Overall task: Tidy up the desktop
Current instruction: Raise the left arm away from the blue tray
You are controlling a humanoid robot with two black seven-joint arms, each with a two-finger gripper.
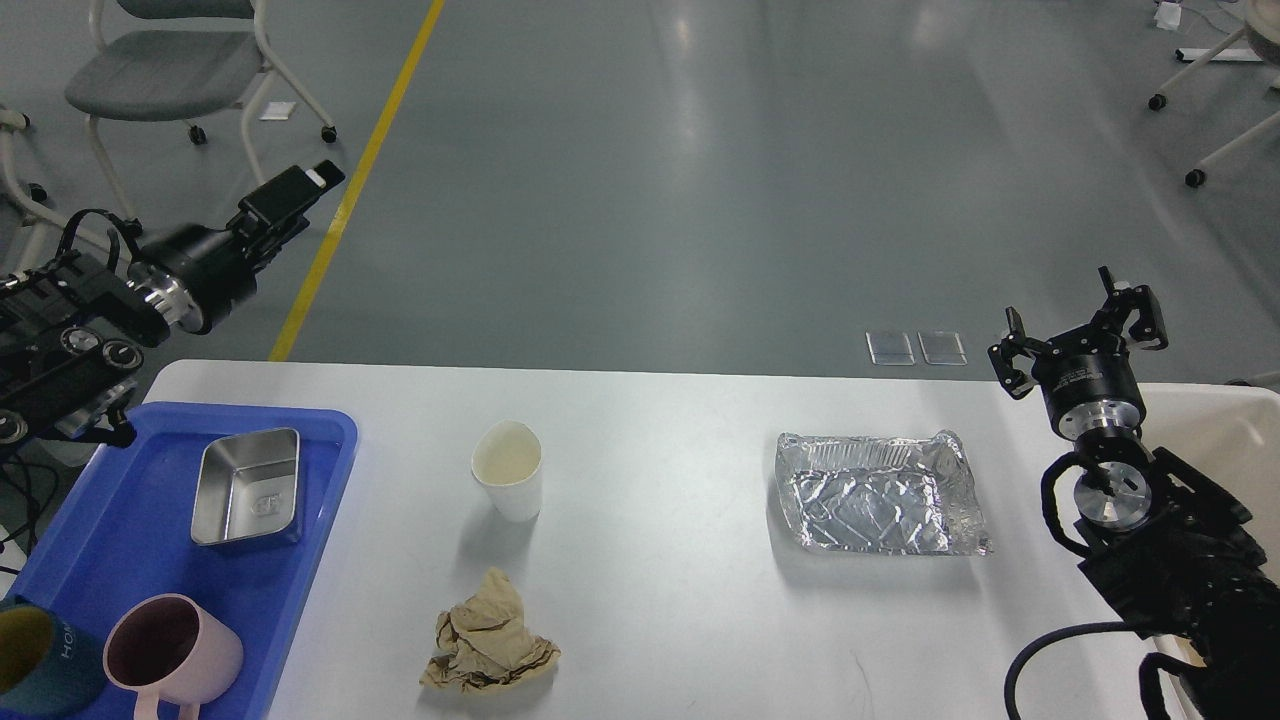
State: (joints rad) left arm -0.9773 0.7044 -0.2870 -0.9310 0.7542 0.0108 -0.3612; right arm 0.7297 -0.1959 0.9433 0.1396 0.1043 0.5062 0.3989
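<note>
The white desktop (660, 600) fills the lower view, carrying a paper cup (508, 469), a crumpled brown paper (487, 636) and a foil tray (878, 494), with a blue tray (120, 560) at its left end holding a steel tin (250, 487) and a pink mug (172, 645). The right gripper (1080, 335) hangs beyond the foil tray, its 2 fingers spread and empty; the left gripper (290, 195) is raised above the blue tray's far corner, and whether its fingers are apart cannot be told. Likely risks: the light cup could tip if struck sideways, and the thin foil could crumple or slip under a hard pinch.
</note>
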